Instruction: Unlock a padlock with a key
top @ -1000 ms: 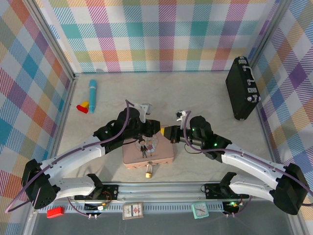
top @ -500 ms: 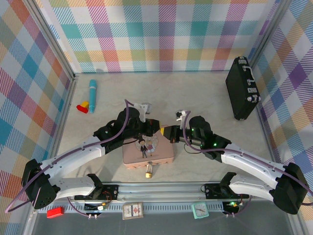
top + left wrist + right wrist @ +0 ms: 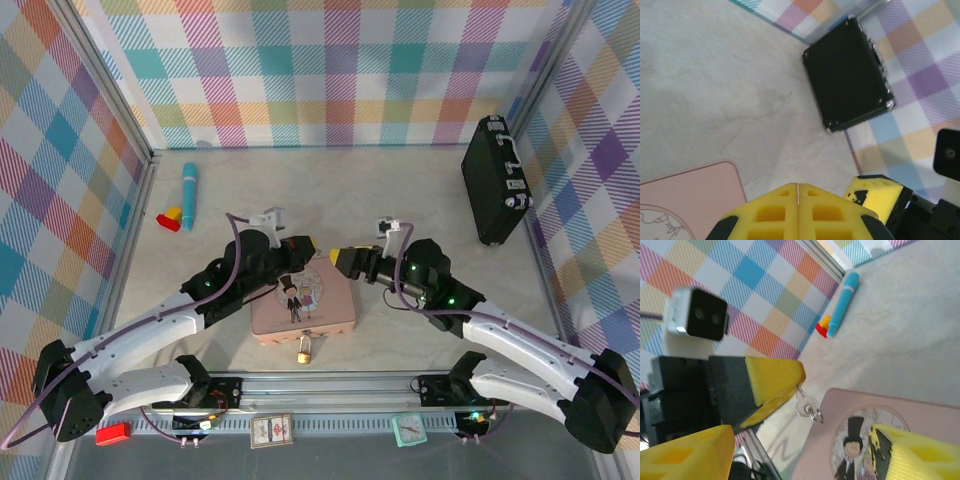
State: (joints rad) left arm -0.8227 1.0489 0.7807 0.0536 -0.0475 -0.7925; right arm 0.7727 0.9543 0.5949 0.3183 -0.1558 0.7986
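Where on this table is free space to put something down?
The widest bare patch of table is at the far side, between the blue pen and the black case. The centre is crowded: the left gripper and right gripper meet at the far edge of the pink tin, the padlock at its near edge.

White arm links (image 3: pixel 140 328), black joints (image 3: pixel 70 400), purple cables (image 3: pixel 236 250), yellow pads (image 3: pixel 765 212), what seems a green wrist light (image 3: pixel 440 297)

Your pale marbled table (image 3: pixel 400 190) carries a pink tin (image 3: pixel 325 312) at front middle, a padlock (image 3: pixel 303 349) at the tin's near edge, a black case (image 3: pixel 495 195) far right, and a blue tube (image 3: pixel 189 190) beside a red-and-yellow piece (image 3: pixel 170 217) far left.
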